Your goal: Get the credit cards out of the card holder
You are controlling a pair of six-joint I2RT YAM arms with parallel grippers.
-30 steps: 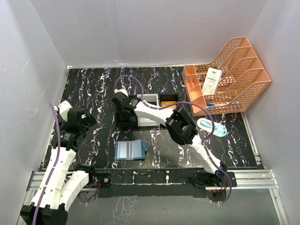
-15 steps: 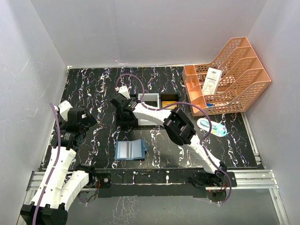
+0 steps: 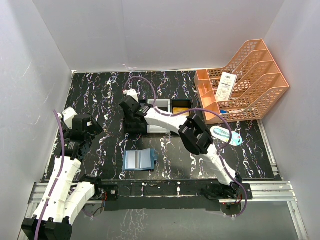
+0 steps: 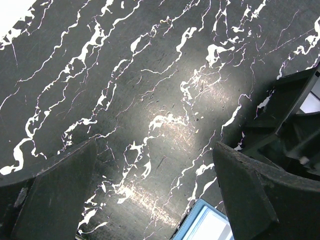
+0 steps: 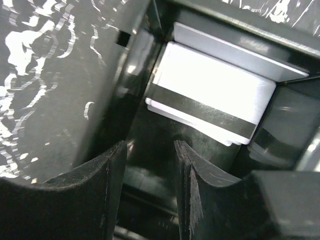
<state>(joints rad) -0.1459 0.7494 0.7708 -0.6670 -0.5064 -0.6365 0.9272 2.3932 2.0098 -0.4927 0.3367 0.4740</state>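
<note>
Both pincers gape empty: the right gripper (image 5: 149,152) hangs just over a striped card (image 5: 210,97) lying in the tray (image 3: 162,126); the left gripper (image 4: 155,172) hovers near the open card holder (image 3: 139,160) on the table (image 4: 150,75).

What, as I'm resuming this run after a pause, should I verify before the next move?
1. Is the right gripper free of any card? Ok: jaws apart, nothing between them.
2. Is the white striped card lying in the tray? Ok.
3. Is the card holder lying open with nothing over it? Ok.
4. Are more cards inside the card holder? Cannot tell.
5. Is the left gripper open and holding nothing? Ok.
</note>
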